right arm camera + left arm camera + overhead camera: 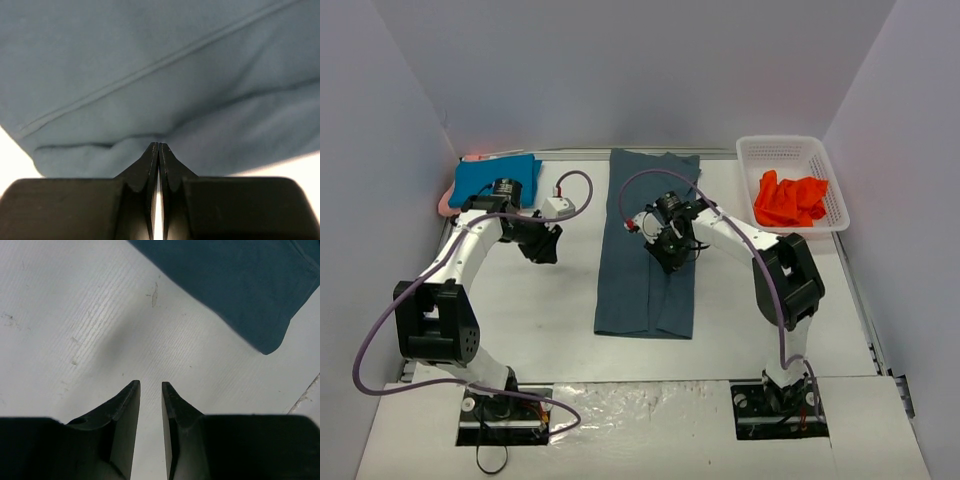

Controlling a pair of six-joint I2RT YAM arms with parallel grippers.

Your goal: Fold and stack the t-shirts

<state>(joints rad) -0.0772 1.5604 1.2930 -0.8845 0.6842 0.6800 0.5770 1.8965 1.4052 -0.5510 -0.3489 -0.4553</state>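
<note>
The dark slate blue-grey t-shirt (640, 290) lies as a long folded strip at mid-table. My right gripper (670, 248) sits over its right side. In the right wrist view the gripper (159, 145) has its jaws pressed together on a puckered fold of that shirt (150, 65). My left gripper (542, 245) hovers left of the shirt. In its wrist view it (150, 384) is narrowly open and empty above bare table, with the shirt's corner (240, 280) ahead. The teal-blue t-shirt (495, 180) lies folded at back left on the pale pink one (445, 203). The orange-red t-shirt (790, 200) is crumpled in the basket.
The white lattice basket (790, 150) stands at the back right corner. Grey walls close in the table on the left, back and right. A purple cable loops from each arm. Crinkled foil covers the near edge between the arm bases.
</note>
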